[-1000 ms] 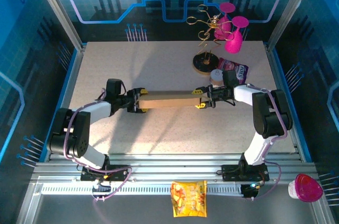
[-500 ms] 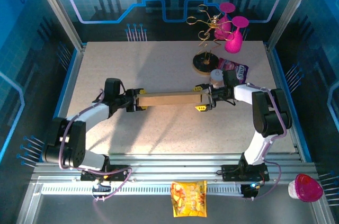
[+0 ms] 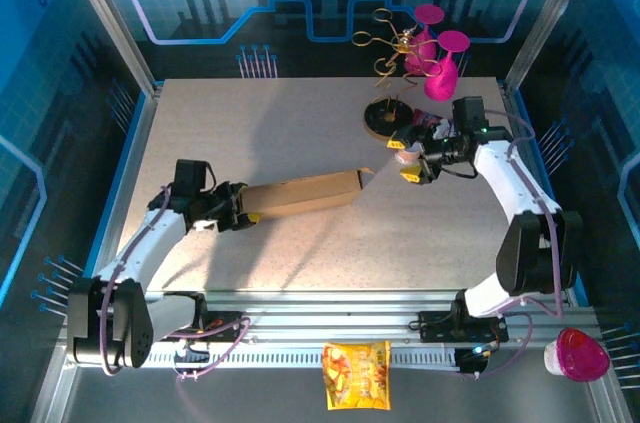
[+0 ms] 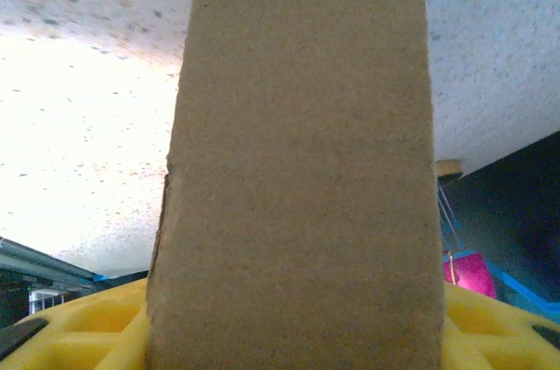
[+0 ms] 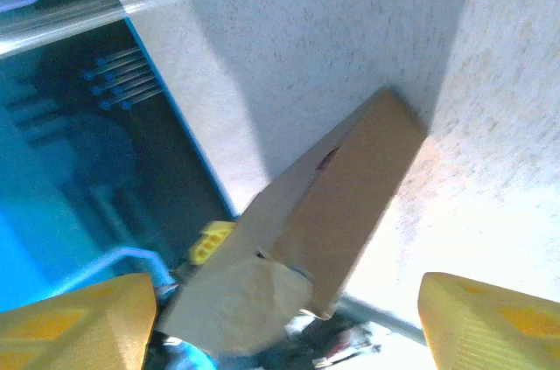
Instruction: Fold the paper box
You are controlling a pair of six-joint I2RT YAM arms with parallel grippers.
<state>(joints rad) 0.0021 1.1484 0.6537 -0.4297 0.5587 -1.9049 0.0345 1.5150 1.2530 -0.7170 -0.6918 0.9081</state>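
The left gripper (image 3: 243,213) is pinching the box (image 3: 300,195) by its left end. From its wrist view the brown card runs straight out between the yellow fingers (image 4: 70,335), one on each face, so the grip looks square and firm. The box is a long piece, lying left to right over the near-left middle of the table (image 3: 300,113), its right end open with a flap sticking out and angled a touch farther away. Whether that free end rests on the tabletop or hangs just above it, I can't tell.

The right gripper (image 3: 415,159) is well apart from the box, up at the far right near the round stand (image 3: 384,118), jaws spread wide with nothing between them. Its own camera looks down on the box's free end (image 5: 341,212) from a distance.

One arm carrying alone, I'd say, with the folding not yet done and the box's free end still to be closed.
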